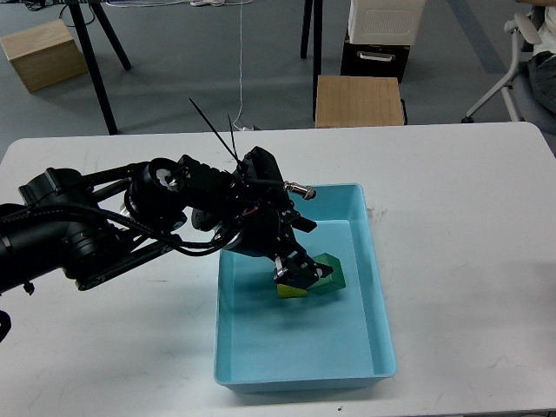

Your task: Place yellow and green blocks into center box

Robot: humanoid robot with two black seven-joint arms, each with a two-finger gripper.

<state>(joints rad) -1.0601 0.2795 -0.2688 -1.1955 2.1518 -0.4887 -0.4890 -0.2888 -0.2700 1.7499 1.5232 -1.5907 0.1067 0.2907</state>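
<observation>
The light blue box sits at the table's middle. Inside it, the green block is tilted and still falling to the box floor. It is just right of the yellow block, which lies flat and is partly hidden under my left gripper. My left gripper hangs low inside the box, just left of the green block and over the yellow one. Its fingers are spread and hold nothing. My right arm is out of view.
The white table carries the box. Black cable-tie ends stick up from my left arm. Beyond the table's far edge stand a wooden stool, a tripod leg and a chair.
</observation>
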